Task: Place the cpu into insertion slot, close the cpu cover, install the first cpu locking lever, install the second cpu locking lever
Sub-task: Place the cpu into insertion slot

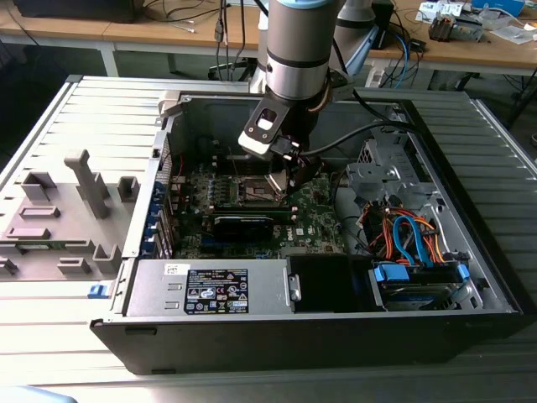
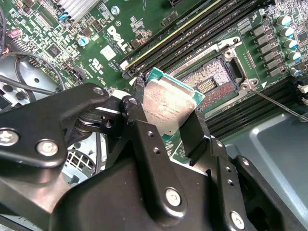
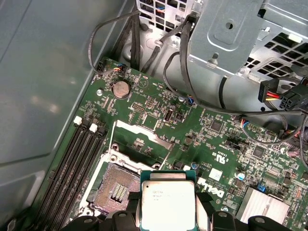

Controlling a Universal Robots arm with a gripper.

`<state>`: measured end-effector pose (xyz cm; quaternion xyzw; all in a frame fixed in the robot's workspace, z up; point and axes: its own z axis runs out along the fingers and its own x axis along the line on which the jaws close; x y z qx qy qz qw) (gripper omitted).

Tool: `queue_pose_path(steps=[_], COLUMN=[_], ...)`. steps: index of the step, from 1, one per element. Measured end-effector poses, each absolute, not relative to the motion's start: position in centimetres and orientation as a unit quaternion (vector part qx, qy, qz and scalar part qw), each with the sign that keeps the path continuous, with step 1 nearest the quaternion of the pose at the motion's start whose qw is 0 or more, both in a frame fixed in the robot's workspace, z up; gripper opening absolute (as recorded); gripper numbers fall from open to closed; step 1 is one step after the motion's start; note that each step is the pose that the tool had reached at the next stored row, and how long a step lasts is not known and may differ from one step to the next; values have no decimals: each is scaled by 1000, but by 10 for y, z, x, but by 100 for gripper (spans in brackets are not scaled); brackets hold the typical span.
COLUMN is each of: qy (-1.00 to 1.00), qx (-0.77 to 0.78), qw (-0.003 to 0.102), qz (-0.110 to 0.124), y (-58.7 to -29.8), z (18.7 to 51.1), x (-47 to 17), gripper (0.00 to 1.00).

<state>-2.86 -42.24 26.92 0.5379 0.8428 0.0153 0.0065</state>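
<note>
Near the open insertion slot (image 2: pixel 210 83), the gripper (image 2: pixel 166 114) pinches the cpu (image 2: pixel 167 100) by 2 opposite edges, presumably keeping its underside clear.

On my feed, the cpu (image 3: pixel 167 204) runs off the first wrist view's edge and covers a corner of the insertion slot (image 3: pixel 115 191). In the second wrist view, the gripper (image 2: pixel 166 118) fingers (image 2: pixel 144 139) hide the cpu's clamped part. In the exterior view, the arm (image 1: pixel 294 59) leaves much of the slot visible.
</note>
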Motion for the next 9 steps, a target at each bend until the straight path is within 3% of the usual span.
queue_pose_path(steps=[9], qy=[842], qx=[540], qw=[7], qz=[15], y=[-422], z=[269], x=[-29], gripper=[55])
